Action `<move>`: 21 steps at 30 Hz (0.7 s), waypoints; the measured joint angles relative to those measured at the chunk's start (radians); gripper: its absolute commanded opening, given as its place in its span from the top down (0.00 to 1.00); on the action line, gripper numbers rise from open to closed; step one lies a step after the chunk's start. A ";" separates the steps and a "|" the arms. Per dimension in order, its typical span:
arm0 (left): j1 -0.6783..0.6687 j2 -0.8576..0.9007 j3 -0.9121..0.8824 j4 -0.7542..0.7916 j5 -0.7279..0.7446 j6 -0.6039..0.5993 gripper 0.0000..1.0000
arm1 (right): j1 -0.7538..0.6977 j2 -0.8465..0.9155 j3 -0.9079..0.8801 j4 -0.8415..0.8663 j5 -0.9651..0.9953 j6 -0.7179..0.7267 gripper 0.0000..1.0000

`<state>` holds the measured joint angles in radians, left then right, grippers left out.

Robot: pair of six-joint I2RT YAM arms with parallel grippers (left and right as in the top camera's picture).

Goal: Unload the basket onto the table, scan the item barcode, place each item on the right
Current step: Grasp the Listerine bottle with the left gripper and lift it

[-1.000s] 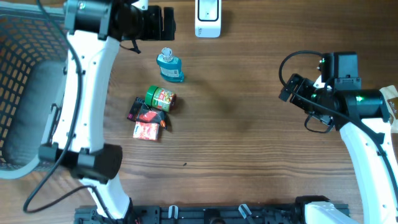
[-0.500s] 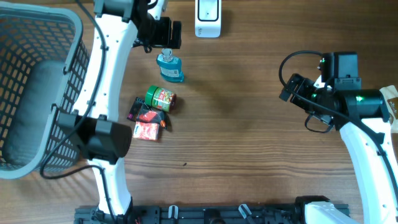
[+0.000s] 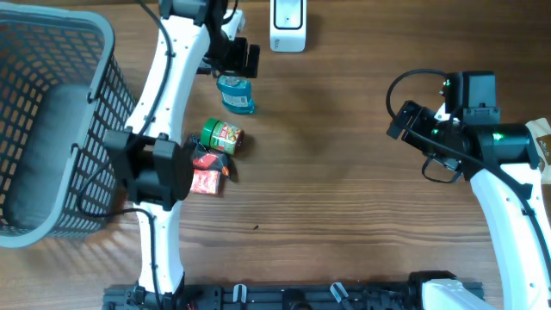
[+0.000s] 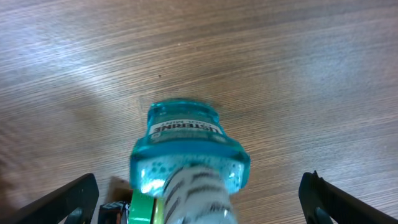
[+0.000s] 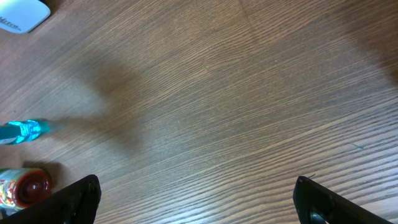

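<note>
A small teal mouthwash bottle (image 3: pixel 234 93) stands on the wooden table, and in the left wrist view the bottle (image 4: pixel 186 155) fills the middle, cap end nearest. My left gripper (image 3: pixel 238 58) hovers just behind it, open, its fingers wide on either side of the bottle (image 4: pixel 199 202) without touching. A green can (image 3: pixel 222 135) and red and black packets (image 3: pixel 205 170) lie nearer the front. The white scanner (image 3: pixel 287 21) stands at the back edge. My right gripper (image 3: pixel 400 120) is open over bare wood at the right (image 5: pixel 198 202).
A grey mesh basket (image 3: pixel 110 39) takes up the left side of the table. The right wrist view catches the scanner (image 5: pixel 18 15), the bottle (image 5: pixel 22 132) and the can (image 5: pixel 22 186) along its left edge.
My left arm has swung right from beside the basket and come over the mouthwash bottle, jaws still open. The right arm has not moved.
</note>
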<state>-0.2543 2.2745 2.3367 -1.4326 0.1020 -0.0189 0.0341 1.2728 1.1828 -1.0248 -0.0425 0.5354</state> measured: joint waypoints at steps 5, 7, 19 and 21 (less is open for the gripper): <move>-0.010 0.044 0.000 -0.017 -0.005 0.019 0.00 | 0.000 0.000 0.000 0.000 0.023 -0.003 0.00; -0.011 0.060 -0.004 -0.022 -0.020 0.021 0.00 | 0.000 0.000 0.000 0.000 0.026 -0.003 0.01; -0.010 0.060 -0.024 -0.019 -0.052 0.049 0.06 | 0.000 0.003 0.000 0.001 0.026 -0.003 0.00; -0.011 0.060 -0.027 -0.019 -0.052 0.060 0.06 | 0.000 0.003 0.000 0.001 0.026 -0.003 0.00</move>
<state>-0.2649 2.3341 2.3096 -1.4521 0.0502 0.0406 0.0341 1.2762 1.1824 -1.0241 -0.0166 0.5323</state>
